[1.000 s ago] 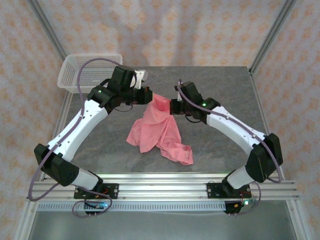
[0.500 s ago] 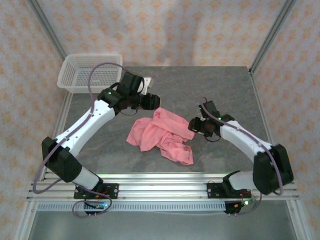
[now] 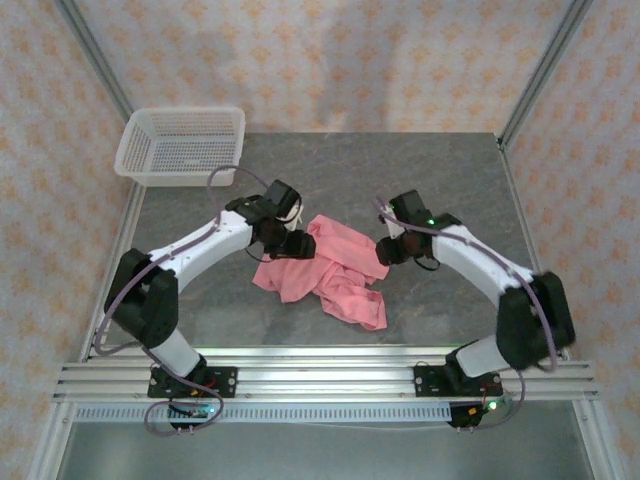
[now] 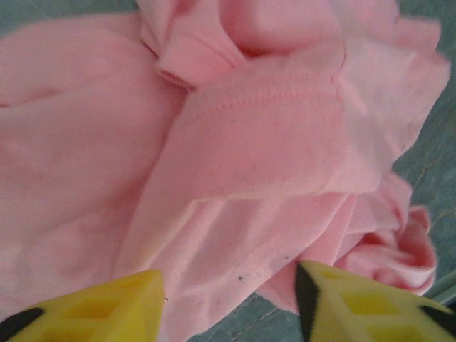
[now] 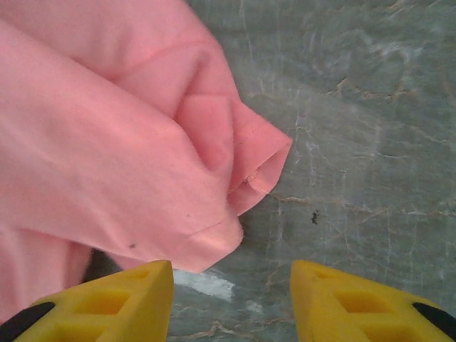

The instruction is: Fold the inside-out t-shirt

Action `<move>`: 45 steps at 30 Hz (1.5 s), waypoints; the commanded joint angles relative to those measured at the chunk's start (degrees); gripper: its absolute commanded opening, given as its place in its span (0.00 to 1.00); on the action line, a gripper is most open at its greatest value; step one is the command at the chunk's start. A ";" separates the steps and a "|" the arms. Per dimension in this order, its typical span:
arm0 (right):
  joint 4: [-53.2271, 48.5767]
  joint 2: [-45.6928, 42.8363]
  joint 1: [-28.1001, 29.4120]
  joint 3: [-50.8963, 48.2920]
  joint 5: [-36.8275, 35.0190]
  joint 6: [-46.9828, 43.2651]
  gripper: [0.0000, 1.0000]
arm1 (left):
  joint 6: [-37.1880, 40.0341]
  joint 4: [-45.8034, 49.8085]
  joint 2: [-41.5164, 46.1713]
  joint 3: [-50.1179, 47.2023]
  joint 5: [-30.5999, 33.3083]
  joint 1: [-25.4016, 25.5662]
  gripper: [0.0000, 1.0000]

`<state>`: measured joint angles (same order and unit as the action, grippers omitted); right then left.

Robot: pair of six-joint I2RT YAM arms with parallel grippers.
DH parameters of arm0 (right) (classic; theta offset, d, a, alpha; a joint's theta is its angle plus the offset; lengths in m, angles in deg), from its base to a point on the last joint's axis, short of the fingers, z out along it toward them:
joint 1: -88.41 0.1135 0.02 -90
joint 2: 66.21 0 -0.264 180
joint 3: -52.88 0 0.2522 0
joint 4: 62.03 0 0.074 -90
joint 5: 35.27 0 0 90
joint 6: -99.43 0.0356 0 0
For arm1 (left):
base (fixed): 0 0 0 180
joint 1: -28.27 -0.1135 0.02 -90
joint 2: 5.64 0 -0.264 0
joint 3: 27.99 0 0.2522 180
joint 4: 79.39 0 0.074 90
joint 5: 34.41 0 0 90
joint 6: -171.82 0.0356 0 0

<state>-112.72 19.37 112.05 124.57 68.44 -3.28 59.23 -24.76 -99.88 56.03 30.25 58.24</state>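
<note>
Currently left hand point(image 4: 229, 303) and right hand point(image 5: 231, 299) gape empty at the crumpled t-shirt point(image 3: 322, 268); I risk pinching several layers, worsening the tangle.

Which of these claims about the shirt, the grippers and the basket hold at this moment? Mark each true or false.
1. The t-shirt lies crumpled on the table. True.
2. The left gripper is clamped on cloth. False: its fingers stand apart above the shirt and hold nothing.
3. The right gripper is open over bare table, beside a shirt hem. True.
4. The shirt lies in the basket. False: the basket stands at the table's far left corner, apart from the shirt.
</note>
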 commanded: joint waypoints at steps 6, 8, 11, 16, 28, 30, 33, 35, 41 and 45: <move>-5.89 11.05 0.59 10.21 8.27 -6.98 0.36 | 0.51 3.62 -0.83 -2.39 9.14 -0.56 0.02; -2.45 11.34 1.61 9.22 11.70 -4.19 0.31 | -0.10 2.73 0.67 -3.22 9.99 -1.45 0.00; 0.32 12.08 3.31 8.51 10.10 -0.84 0.20 | -0.59 1.36 2.98 -4.67 10.05 -2.86 0.00; -1.14 9.62 5.44 9.53 12.37 0.12 0.00 | -0.92 0.62 4.48 -6.81 11.35 -5.37 0.00; 3.12 -0.98 -0.26 1.70 4.65 6.43 0.44 | 4.02 -13.29 8.80 -9.59 -11.53 -5.49 0.35; 0.82 0.68 -0.94 2.34 4.16 4.93 0.45 | 5.44 -10.80 7.50 -8.98 -10.05 -5.40 0.44; 0.47 2.46 -1.36 2.56 5.85 5.17 0.45 | 6.23 -6.62 4.52 -7.95 -2.87 -5.37 0.50; 1.52 3.43 -1.48 2.58 7.27 6.17 0.46 | 7.19 -5.10 2.21 -7.17 0.07 -5.37 0.50; 2.50 6.50 -1.49 3.86 7.81 7.61 0.47 | 6.29 -8.28 0.04 -6.06 -1.56 -5.37 0.25; 4.20 9.61 -3.22 3.56 9.90 8.24 0.47 | 4.59 -5.66 0.60 -3.83 4.37 -5.79 0.00</move>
<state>-109.88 26.98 110.17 127.28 76.49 3.73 64.74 -32.24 -100.53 49.45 29.61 53.02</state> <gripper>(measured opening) 0.468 0.041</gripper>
